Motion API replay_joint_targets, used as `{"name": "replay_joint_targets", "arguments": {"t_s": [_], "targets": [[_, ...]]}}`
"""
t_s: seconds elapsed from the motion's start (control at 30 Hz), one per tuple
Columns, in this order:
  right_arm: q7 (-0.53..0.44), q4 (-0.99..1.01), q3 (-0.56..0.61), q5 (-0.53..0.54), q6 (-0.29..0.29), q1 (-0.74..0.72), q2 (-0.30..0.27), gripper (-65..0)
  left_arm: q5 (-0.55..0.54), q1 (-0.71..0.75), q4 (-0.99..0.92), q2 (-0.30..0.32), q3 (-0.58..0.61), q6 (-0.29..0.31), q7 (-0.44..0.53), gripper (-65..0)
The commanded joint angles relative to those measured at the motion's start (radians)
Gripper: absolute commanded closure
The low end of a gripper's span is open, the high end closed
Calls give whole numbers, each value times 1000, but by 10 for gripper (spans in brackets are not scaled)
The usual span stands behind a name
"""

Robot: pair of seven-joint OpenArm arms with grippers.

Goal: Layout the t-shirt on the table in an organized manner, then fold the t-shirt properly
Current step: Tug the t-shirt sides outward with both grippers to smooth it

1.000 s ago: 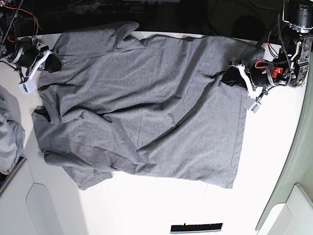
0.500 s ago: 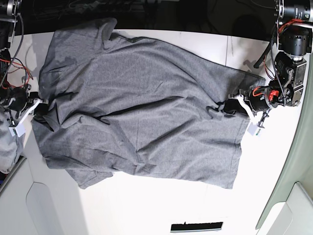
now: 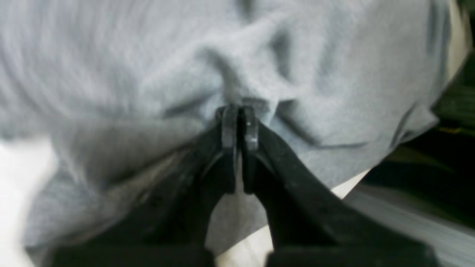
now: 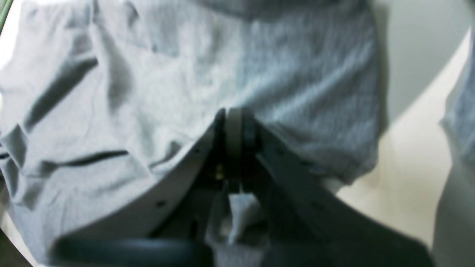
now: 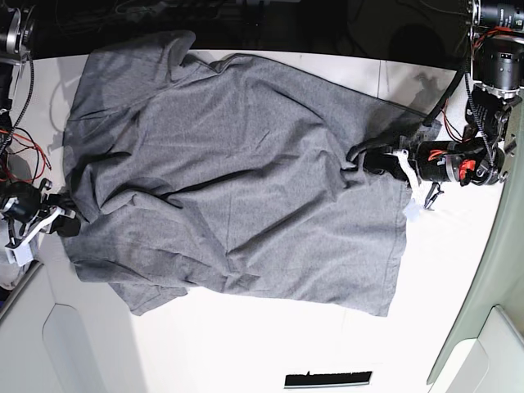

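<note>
While both wrist views are blurred, each shows black jaws pressed together on a pinch of grey cloth. The left gripper (image 3: 239, 111) bites a bunched fold of the shirt (image 3: 148, 74), with creases fanning out toward 12 o'clock and white table (image 3: 245, 252) showing below the hem at 6 o'clock. The right gripper (image 4: 232, 115) is likewise clamped on a fold of shirt (image 4: 148, 92), a strip of cloth trapped between its fingers, and pale table (image 4: 408, 185) lies at 4 o'clock.

From the base view, the shirt (image 5: 237, 180) lies spread over the middle of the table (image 5: 246, 352), wrinkled, its top edge reaching the table's far edge. At 3 o'clock the left gripper (image 5: 372, 160) holds the shirt's edge, pulling a small peak of cloth. At 9 o'clock the right gripper (image 5: 65, 223) grips the opposite edge. A dark slot (image 5: 327, 380) sits at 6 o'clock, well apart from the shirt.
</note>
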State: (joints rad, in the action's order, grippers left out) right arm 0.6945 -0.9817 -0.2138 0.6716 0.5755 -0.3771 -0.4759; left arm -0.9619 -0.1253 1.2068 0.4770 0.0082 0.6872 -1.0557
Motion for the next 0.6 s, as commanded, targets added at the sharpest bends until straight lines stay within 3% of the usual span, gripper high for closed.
{"name": "replay_joint_targets", "arguments": {"t_s": [0.0, 0.13, 0.27, 0.33, 0.57], "targets": [[-21, -14, -6, 12, 5, -32, -6, 0, -8, -23, 52, 26, -9, 11, 42, -35], [-22, -13, -6, -68, 6, -43, 61, 0, 125, -41, 89, 30, -8, 11, 184, -35], [-97, 16, 11, -211, 5, -47, 138, 0, 325, -86, 66, 15, -8, -97, 382, -35], [-135, 60, 43, -257, 4, -49, 152, 0, 377, -130, 18, -11, -8, -119, 394, -35], [-181, 223, 189, -367, -15, -45, 149, 0, 378, -214, -278, -74, -8, -118, 387, -35]]}}
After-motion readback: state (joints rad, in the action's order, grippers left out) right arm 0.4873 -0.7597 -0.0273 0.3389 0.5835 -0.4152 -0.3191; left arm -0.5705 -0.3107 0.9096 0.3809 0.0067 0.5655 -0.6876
